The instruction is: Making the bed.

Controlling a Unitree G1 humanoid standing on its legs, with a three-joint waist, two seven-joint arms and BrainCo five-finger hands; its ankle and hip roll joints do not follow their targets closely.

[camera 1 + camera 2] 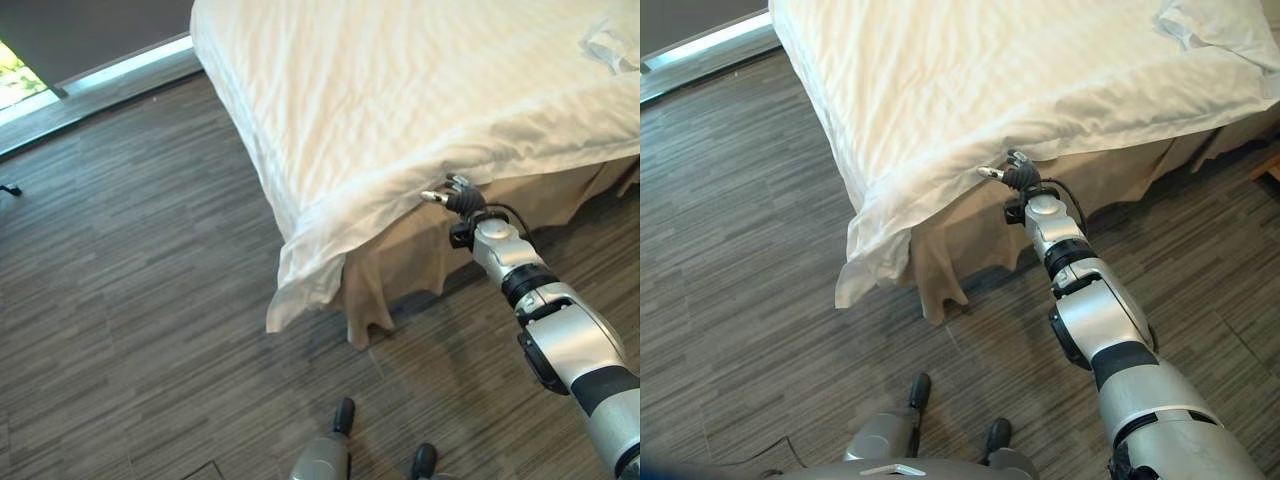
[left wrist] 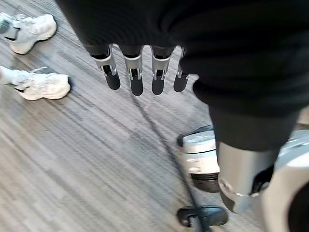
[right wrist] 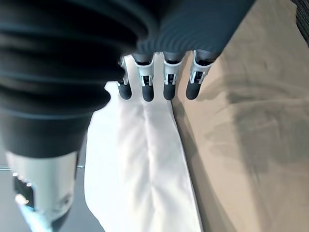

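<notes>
The right hand point(image 1: 455, 196), fingers straight, seems to touch the white duvet point(image 1: 400, 90) edge, contact partly hidden.

Bedroom, seemingly of a hotel or a home. You look down on a large bed point(image 1: 420, 90) covered by a white duvet point(image 1: 970, 90) that hangs over the edge at the corner; a beige bed skirt point(image 1: 400, 270) falls to the floor below it. A white pillow point(image 1: 1220, 25) lies at the far end of the bed. The floor point(image 1: 130, 300) is grey wood-grain plank. Along the far wall you see a pale strip of window sill or frame point(image 1: 120, 65) with daylight behind it. A person's white trainers point(image 2: 38, 58) stand on the same floor.
</notes>
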